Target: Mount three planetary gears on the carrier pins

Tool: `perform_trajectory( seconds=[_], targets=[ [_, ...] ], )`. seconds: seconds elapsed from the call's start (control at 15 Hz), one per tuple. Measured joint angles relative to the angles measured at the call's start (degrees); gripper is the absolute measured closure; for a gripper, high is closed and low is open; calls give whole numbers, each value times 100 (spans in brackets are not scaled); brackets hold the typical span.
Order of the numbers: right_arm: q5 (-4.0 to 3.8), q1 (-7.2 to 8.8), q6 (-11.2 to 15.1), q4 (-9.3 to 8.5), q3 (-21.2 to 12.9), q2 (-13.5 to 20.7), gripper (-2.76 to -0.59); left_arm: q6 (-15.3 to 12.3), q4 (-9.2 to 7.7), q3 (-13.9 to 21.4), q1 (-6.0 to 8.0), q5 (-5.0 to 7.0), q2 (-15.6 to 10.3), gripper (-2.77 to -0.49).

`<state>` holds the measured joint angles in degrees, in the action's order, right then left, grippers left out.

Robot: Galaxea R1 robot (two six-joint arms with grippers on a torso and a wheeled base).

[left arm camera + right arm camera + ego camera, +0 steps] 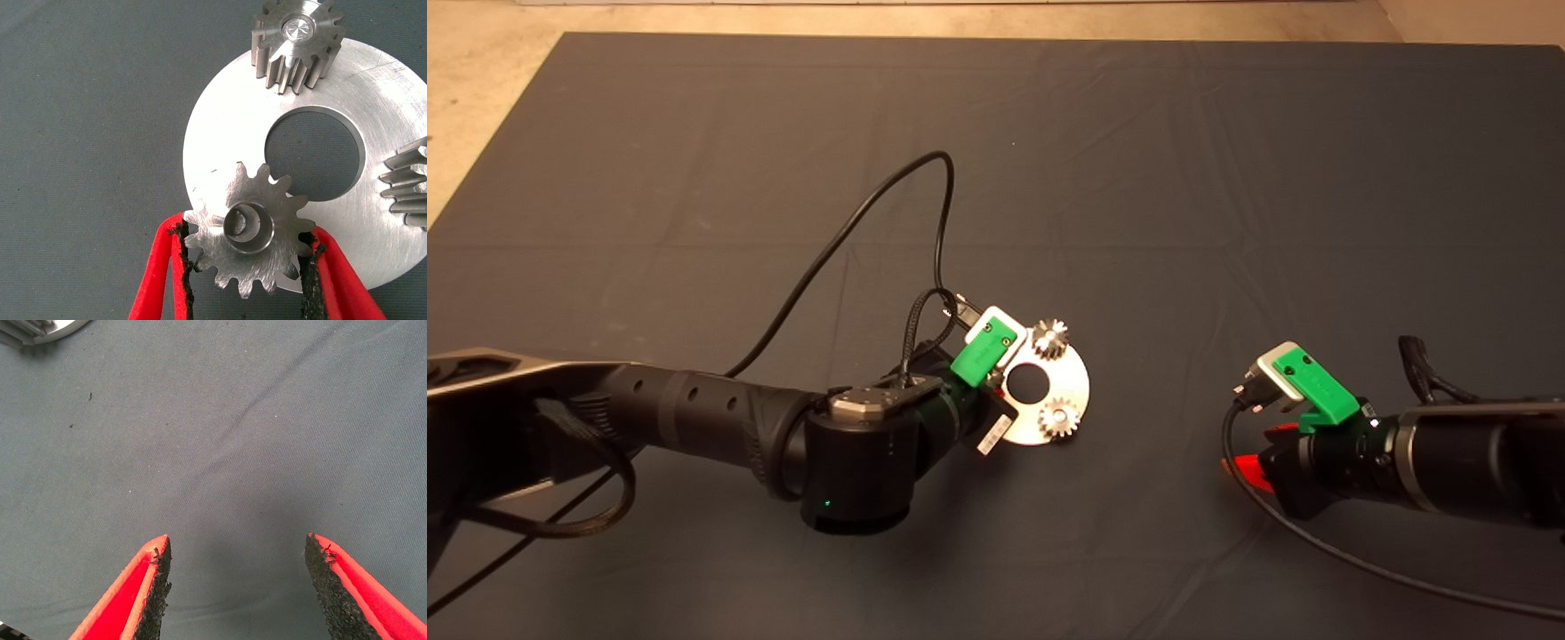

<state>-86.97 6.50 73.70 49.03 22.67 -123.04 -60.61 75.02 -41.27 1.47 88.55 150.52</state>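
Left gripper [247,263] is pinching a planetary gear [250,230] over the disc [220,143].
Two gears are sitting on carrier pins [297,28]; right gripper [237,587] is hovering spread, well apart.

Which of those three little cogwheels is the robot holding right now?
The gear between the left gripper's red fingers, at the disc's edge. The other two gears sit free on the disc.

right tool [233,587] spread wide, red fingers [133,600] over bare dark mat [233,440]
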Motion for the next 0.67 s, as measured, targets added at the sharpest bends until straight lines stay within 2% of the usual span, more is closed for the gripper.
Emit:
perform_trajectory(
  seconds=[0.2, 0.67],
  targets=[
    [0, 0, 0, 0, 0, 0, -147, 67, -29, 0, 0, 0, 0, -70],
    [0, 0, 0, 0, 0, 0, -147, 157, -219, 0, 43, -5, -1, -70]
  ],
)
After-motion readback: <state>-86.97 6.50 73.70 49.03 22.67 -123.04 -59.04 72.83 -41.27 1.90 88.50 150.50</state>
